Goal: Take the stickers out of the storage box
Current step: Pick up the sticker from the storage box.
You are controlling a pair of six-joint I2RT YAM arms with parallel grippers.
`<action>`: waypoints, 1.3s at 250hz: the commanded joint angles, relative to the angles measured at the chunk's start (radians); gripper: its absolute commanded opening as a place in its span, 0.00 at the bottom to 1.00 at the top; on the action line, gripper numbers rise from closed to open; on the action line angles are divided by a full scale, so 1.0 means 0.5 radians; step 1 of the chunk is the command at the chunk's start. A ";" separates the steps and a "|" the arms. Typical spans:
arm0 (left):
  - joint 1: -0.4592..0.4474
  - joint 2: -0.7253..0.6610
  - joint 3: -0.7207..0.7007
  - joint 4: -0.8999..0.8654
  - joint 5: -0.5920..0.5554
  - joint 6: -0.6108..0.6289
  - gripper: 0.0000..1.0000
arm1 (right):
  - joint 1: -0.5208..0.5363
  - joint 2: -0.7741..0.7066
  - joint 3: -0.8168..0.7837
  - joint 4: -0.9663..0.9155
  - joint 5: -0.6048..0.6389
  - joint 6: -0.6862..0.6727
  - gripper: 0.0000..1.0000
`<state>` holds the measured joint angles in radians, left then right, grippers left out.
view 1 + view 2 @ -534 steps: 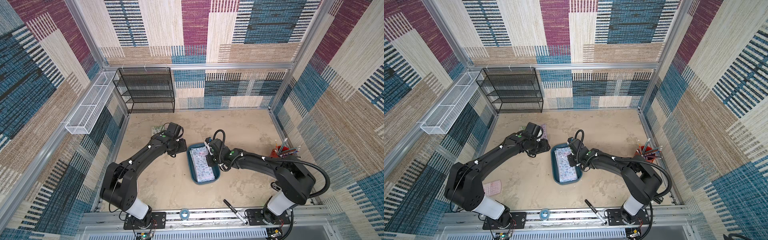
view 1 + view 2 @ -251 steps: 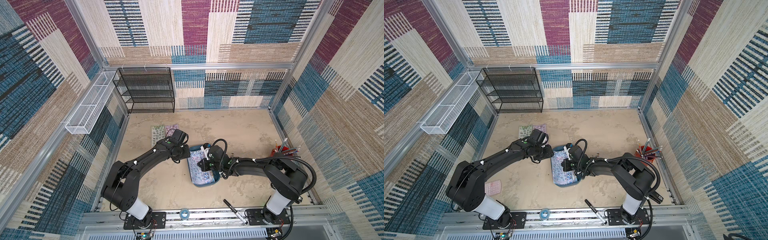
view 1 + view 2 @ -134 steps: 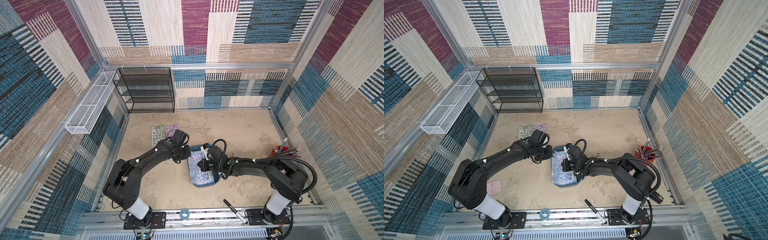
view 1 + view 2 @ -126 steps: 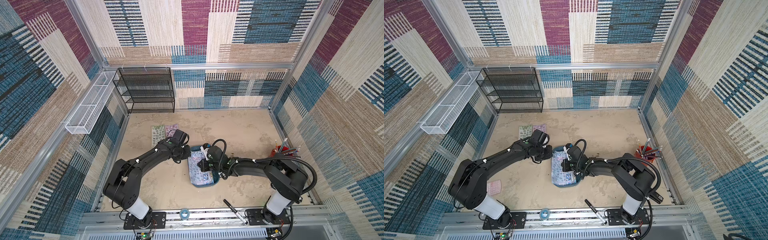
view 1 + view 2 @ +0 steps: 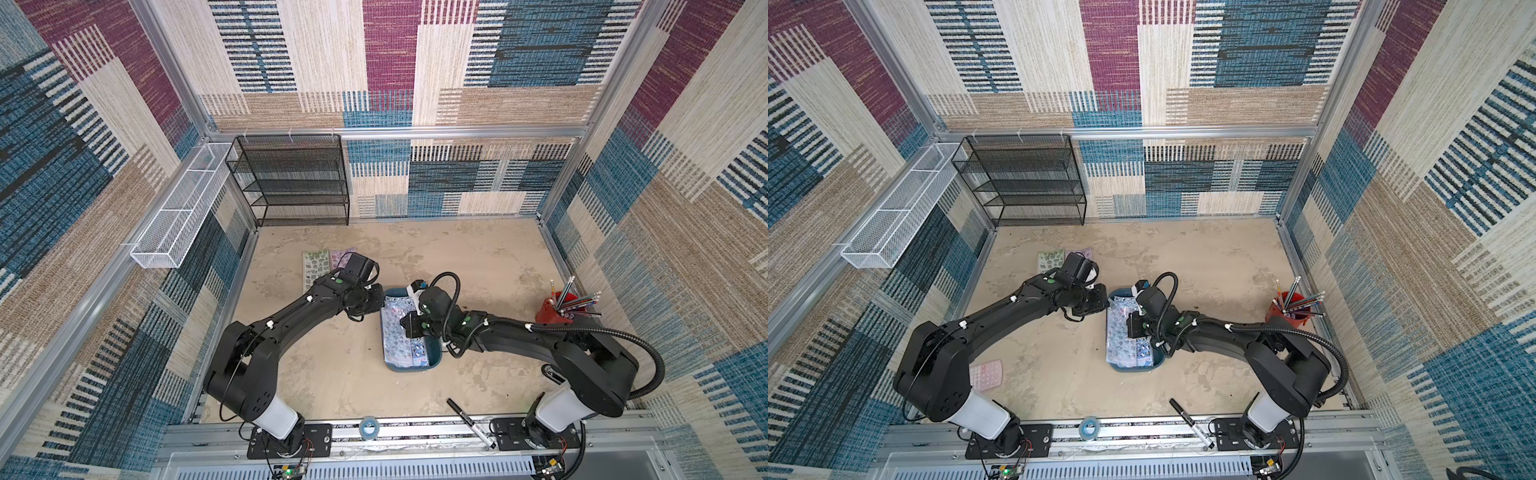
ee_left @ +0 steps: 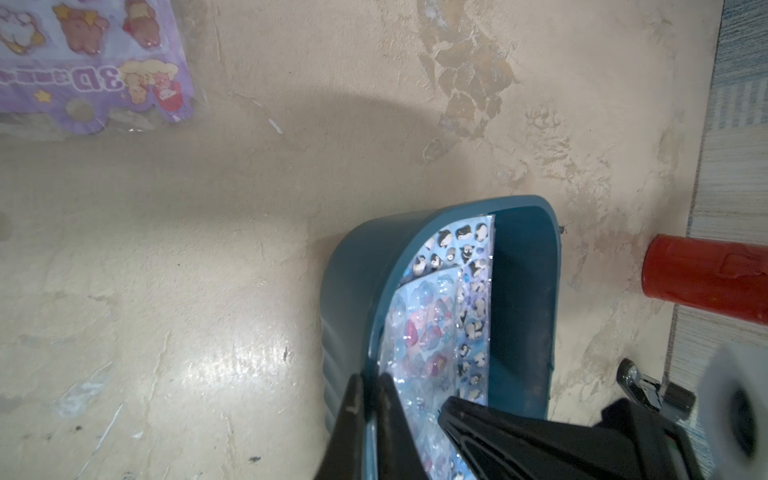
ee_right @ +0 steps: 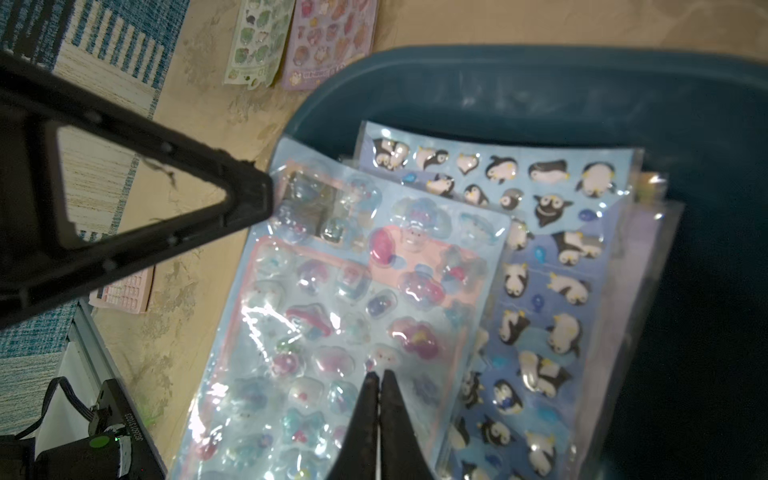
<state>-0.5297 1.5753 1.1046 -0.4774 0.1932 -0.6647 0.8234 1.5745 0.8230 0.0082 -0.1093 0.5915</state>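
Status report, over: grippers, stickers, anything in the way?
Left gripper shut on box rim. Right gripper shut, tips on top sheet. Stack in box; two sheets out on table. Nothing seen in the way.

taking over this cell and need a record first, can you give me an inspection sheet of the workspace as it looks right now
surface: beige mottled tabletop, no spill seen
job's things: dark teal plastic storage box holds a stack of glossy sticker sheets; green sticker sheet and lilac sticker sheet lie outside it
clutter: pink keypad slab, red cup of pencils, black marker, blue tape roll
grippers: left gripper shut on the box's rim; right gripper shut, tips at the top sheet
cables: black corrugated hose loops off the right arm
surroundings: black mesh shelf rack, white wire basket, woven patterned walls
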 commanded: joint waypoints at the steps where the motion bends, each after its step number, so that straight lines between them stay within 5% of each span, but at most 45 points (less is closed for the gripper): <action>1: 0.001 -0.022 -0.062 0.066 0.055 0.018 0.00 | 0.003 -0.004 0.023 -0.083 0.066 -0.029 0.12; 59: 0.005 -0.011 -0.195 0.133 0.040 0.004 0.00 | 0.002 0.046 0.019 -0.172 0.103 -0.035 0.30; 128: 0.004 0.008 -0.186 0.124 0.035 0.009 0.00 | 0.016 0.258 0.029 -0.125 -0.071 -0.047 0.16; 176: 0.004 -0.059 -0.132 0.019 -0.025 0.025 0.44 | 0.019 0.317 -0.051 0.117 -0.205 0.082 0.15; 201: 0.004 -0.137 -0.116 -0.078 -0.138 0.031 0.57 | 0.018 0.339 -0.078 0.155 -0.190 0.121 0.15; 325: 0.002 -0.304 -0.244 -0.171 -0.202 0.026 0.67 | 0.018 0.339 -0.052 0.065 -0.043 0.151 0.15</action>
<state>-0.5285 1.4467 0.9894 -0.5507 0.1017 -0.6647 0.8303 1.7267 0.7994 0.2276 -0.1459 0.6319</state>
